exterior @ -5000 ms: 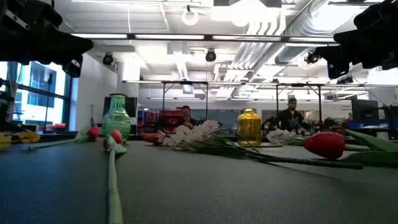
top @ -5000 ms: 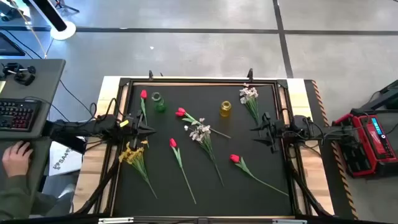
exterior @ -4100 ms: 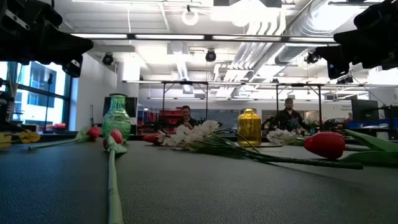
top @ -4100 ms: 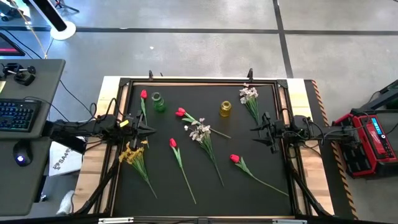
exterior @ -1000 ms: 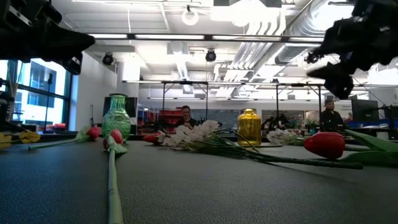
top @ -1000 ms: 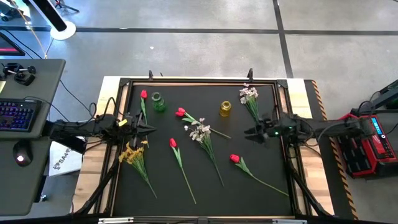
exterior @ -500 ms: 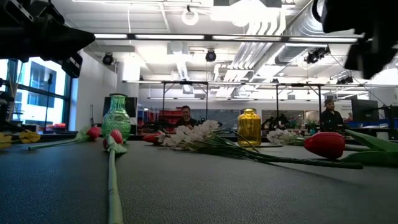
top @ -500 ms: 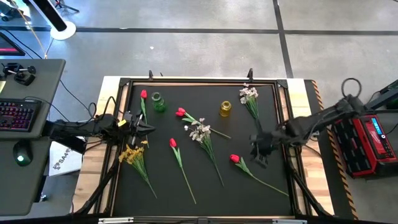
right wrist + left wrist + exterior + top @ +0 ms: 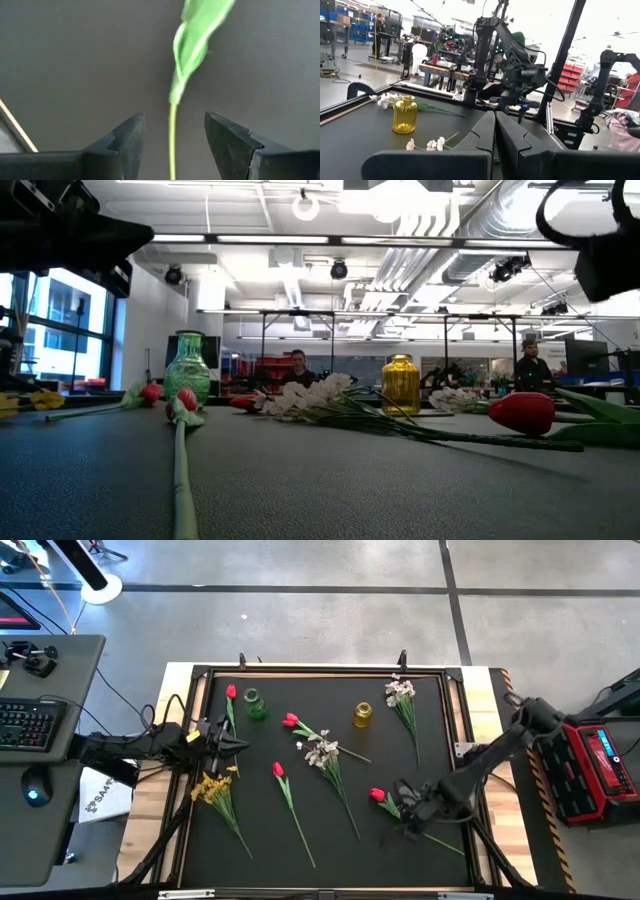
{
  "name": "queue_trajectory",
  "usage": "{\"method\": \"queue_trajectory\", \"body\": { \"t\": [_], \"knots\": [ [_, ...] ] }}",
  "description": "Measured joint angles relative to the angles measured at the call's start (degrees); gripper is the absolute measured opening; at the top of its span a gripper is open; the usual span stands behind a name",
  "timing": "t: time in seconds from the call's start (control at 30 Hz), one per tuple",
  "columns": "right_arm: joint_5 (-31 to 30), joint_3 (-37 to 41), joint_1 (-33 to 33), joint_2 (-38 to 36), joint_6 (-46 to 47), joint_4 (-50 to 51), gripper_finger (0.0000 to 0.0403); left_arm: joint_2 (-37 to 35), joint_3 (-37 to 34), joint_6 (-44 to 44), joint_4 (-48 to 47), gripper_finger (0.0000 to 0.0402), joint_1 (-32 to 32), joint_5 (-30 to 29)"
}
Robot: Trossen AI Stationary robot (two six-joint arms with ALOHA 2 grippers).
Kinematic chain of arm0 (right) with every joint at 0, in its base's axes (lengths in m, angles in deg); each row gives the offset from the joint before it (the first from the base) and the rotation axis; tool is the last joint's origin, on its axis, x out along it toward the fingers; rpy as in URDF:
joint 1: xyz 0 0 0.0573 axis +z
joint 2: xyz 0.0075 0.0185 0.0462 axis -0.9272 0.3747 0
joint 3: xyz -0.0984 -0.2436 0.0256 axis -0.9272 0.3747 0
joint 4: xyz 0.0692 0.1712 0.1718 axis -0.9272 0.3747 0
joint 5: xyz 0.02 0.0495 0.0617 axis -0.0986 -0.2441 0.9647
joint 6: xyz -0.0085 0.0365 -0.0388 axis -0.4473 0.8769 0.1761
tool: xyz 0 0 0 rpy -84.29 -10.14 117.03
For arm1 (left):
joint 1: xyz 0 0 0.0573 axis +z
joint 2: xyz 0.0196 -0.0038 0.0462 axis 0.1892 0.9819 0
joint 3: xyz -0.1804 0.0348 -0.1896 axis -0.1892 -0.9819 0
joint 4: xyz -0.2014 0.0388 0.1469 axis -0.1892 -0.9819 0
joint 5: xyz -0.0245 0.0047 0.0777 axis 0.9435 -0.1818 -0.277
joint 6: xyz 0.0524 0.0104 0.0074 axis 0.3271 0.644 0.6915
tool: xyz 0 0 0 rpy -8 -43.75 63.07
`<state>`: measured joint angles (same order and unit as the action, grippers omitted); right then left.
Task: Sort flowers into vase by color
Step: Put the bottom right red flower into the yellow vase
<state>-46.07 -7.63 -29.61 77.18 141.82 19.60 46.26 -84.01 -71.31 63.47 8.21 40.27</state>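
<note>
Four red tulips lie flat on the black mat in the high view (image 9: 231, 692), (image 9: 290, 721), (image 9: 278, 770), (image 9: 377, 795). One white spray (image 9: 322, 750) lies mid-mat, another (image 9: 400, 690) at the far right. The yellow spray (image 9: 212, 785) lies at the left. A green vase (image 9: 255, 705) and a yellow vase (image 9: 362, 715) stand upright. My right gripper (image 9: 402, 812) points down over the near-right tulip's stem, open, with one finger on each side of the stem (image 9: 172, 135) and not touching it. My left gripper (image 9: 243, 746) hovers shut at the mat's left edge.
A raised black frame (image 9: 320, 670) borders the mat. The near middle of the mat between the stems is bare. In the low view the green vase (image 9: 187, 370) and yellow vase (image 9: 400, 383) stand behind the lying flowers, and people show in the room beyond.
My right arm has swung from the mat's right edge toward the near edge, tipped its gripper downward and dropped over the stem of the near-right red tulip. No flower has moved.
</note>
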Motion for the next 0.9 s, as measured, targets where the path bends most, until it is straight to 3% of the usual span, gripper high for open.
{"method": "queue_trajectory", "body": {
  "t": [0.27,0.37,0.57,0.73,0.9],
  "knots": [
    [-2.54,-0.22,-0.94,6.51,0.21,-5.43,0.0178,0.77,-0.01,0.08,0.61,0.0000,0.00,0.02],
    [-3.25,-0.22,-1.06,7.04,0.52,-5.38,0.0138,0.77,-0.01,0.09,1.19,0.0000,0.00,0.00],
    [-7.74,-0.15,-0.62,7.12,1.49,-5.69,0.0016,0.77,-0.01,0.67,2.58,0.0000,0.00,0.02],
    [-14.74,-2.16,-0.57,5.51,-0.30,-4.73,0.0015,0.77,-0.01,1.47,2.11,0.0000,0.00,0.65],
    [-26.33,-7.00,-1.61,1.66,-11.37,-5.29,0.0005,0.77,0.00,1.51,2.13,0.0000,0.00,0.68]
  ]
}}
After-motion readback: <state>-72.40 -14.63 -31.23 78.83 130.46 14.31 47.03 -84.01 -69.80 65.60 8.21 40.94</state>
